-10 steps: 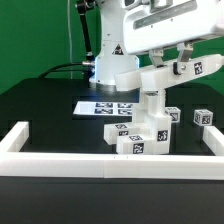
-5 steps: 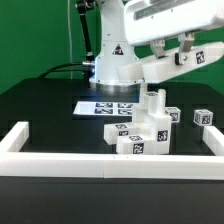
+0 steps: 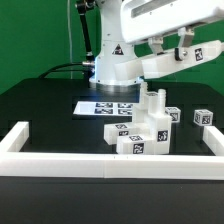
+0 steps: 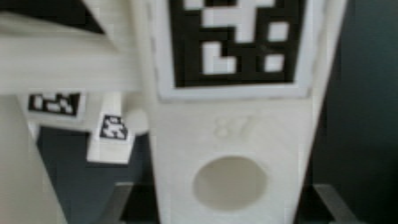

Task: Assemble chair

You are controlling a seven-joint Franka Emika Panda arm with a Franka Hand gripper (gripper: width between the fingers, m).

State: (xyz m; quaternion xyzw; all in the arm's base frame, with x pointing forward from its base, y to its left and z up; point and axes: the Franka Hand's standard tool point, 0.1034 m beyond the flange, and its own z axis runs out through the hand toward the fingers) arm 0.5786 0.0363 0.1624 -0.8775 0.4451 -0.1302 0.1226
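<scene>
— How far along are you?

— Early, I'd judge. Nearest, just behind the border rail [image 3: 70,160], a stack of joined chair parts [image 3: 140,132] stands on the counter [image 3: 45,100]. A short post [image 3: 153,99] rises from its top. It reads as a partial build, not yet a seat on legs.

— Anything loose?

— Two small tagged blocks lie toward the exterior view's right, apart from the stack. Farther back, the marker board [image 3: 105,107] lies flat.

— And your gripper?

— My gripper [image 3: 172,47] is pressed together on a long white piece [image 3: 190,58]. It holds the piece in the air above the stack, clear of the post. The wrist view shows its tagged face close up, with a round hole [image 4: 240,185] near one end.

— What is left?

— Most of it, I think. This piece has to come down and be joined, perhaps at that hole, and then the loose blocks. Whether more parts wait out of sight, I cannot tell.
</scene>
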